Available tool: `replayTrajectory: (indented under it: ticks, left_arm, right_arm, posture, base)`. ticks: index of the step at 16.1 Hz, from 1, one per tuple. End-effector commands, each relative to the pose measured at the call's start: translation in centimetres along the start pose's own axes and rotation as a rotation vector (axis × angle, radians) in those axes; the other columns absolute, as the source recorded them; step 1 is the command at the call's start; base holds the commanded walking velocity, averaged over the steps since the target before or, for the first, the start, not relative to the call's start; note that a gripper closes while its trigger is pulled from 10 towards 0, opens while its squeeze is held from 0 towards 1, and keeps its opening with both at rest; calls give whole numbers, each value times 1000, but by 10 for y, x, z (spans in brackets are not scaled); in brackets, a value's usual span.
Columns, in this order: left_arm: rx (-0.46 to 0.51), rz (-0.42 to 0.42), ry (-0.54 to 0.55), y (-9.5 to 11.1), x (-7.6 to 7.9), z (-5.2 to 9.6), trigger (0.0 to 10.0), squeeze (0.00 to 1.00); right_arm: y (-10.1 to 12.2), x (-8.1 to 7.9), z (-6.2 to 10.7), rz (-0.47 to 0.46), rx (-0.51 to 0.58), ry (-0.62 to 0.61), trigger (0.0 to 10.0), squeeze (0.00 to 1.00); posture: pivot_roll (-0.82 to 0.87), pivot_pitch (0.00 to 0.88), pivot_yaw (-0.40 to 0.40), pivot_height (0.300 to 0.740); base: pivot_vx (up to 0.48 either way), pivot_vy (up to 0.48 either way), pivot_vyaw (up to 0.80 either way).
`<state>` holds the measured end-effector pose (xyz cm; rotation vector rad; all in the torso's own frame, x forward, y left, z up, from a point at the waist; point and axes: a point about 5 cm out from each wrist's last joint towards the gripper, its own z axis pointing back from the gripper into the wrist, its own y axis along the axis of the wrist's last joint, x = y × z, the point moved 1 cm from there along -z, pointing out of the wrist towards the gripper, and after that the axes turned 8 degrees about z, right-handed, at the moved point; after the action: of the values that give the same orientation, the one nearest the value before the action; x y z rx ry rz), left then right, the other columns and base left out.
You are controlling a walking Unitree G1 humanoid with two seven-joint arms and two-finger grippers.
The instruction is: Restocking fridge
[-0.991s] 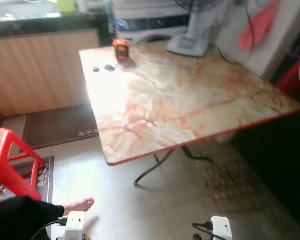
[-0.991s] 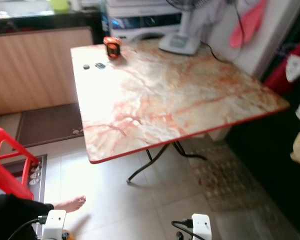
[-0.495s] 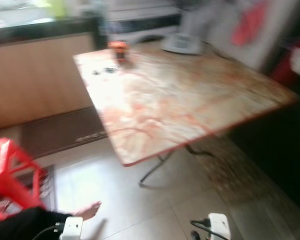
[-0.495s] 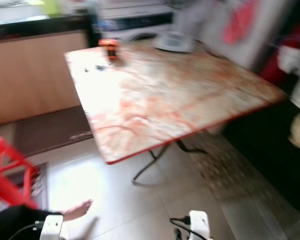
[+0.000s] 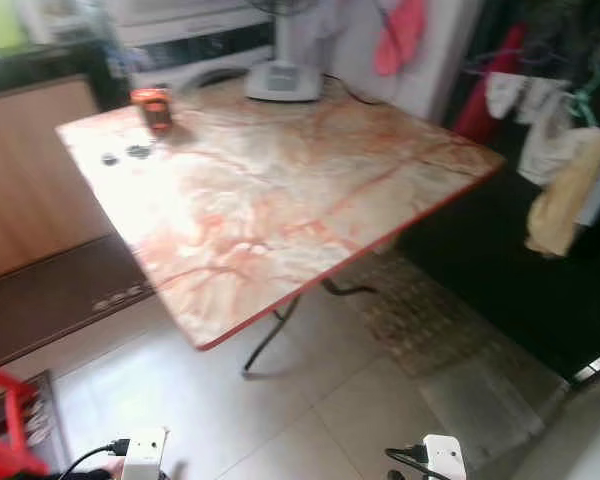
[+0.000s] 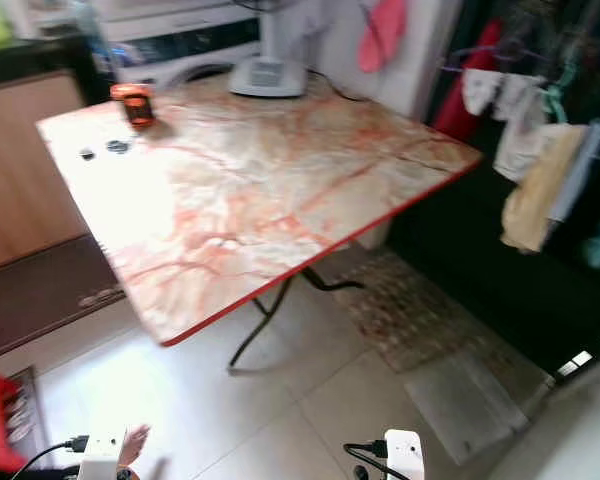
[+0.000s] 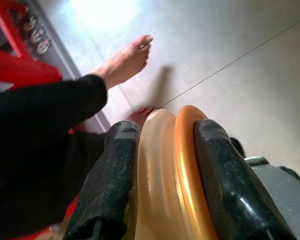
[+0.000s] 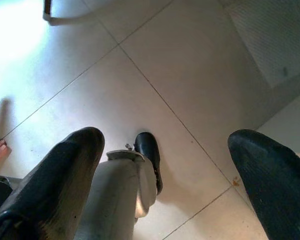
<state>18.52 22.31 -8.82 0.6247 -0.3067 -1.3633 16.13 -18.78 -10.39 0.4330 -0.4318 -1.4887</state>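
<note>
My left gripper [image 7: 165, 165] hangs low over the tiled floor, shut on a smooth rounded orange and yellow container [image 7: 167, 195] squeezed between its two black fingers [image 7: 110, 180]. What kind of container it is I cannot make out. My right gripper [image 8: 160, 185] also points down at the floor, open and holding nothing, with its fingers [image 8: 50, 185] wide apart. Both white wrist units [image 5: 145, 450] [image 5: 442, 455] sit at the bottom of the head views.
A folding table [image 5: 280, 180] with a marbled, red-rimmed top stands ahead, carrying a small orange jar [image 5: 155, 105] and a fan base [image 5: 282, 80]. Clothes [image 5: 555, 190] hang at the right. A mat [image 5: 420, 310] lies to the left of the table. A person's bare foot [image 7: 127, 60] and a red stool [image 5: 0, 430] are at my left.
The camera has swung to the right: the table sits further left in the picture and the hanging clothes have come into view. Both arms still hang low.
</note>
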Motion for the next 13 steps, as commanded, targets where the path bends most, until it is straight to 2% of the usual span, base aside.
replayTrajectory:
  ticks: [1,13]
  left_arm:
    - [-17,2,-55,-5,12,1,10000,0]
    - [-48,-39,-102,-10,16,2,10000,0]
  right_arm:
    - [1,-2,-1,-11,-2,1,10000,0]
    - [0,-4,-1,-15,-5,5,10000,0]
  posture:
    - [-104,13,1,740]
    - [-98,0,2,740]
  base:
    - [0,0,-800]
    - [0,0,-792]
